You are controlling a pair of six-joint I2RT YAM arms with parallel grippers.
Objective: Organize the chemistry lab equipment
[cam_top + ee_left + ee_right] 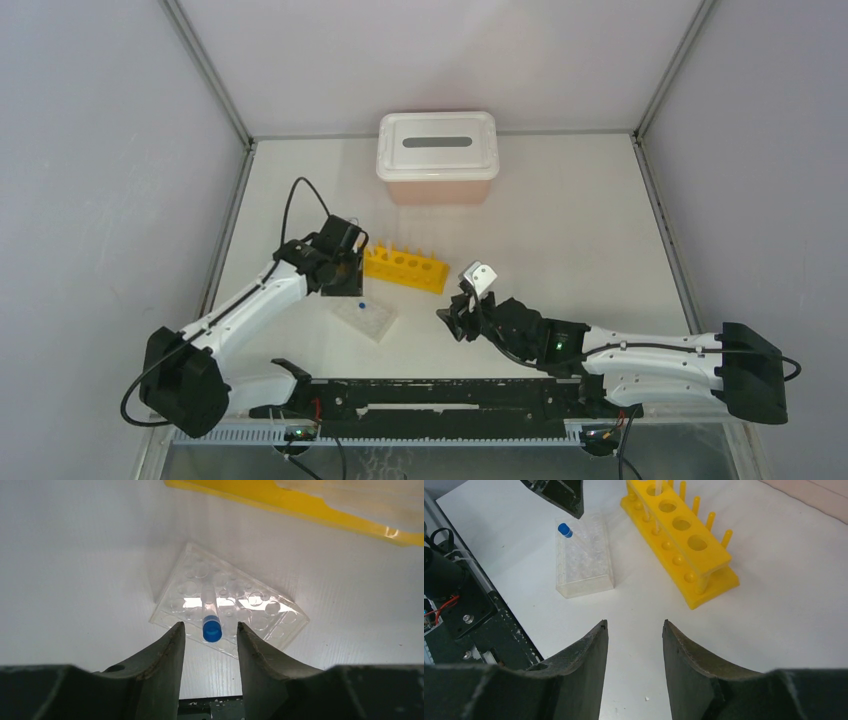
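Observation:
A clear gridded well plate (366,318) lies on the table just in front of the yellow tube rack (405,267). A small blue-capped vial (212,629) stands tilted in one well of the plate (260,610). My left gripper (210,624) is open above the vial, with a gap on each side of the cap. My right gripper (634,623) is open and empty over bare table, to the right of the plate (584,560) and in front of the rack (684,540). The vial's blue cap (565,529) also shows in the right wrist view. The round glassware is out of view.
A pink box with a white slotted lid (437,158) stands at the back centre. A black rail (440,395) runs along the near table edge. Grey walls close the table on three sides.

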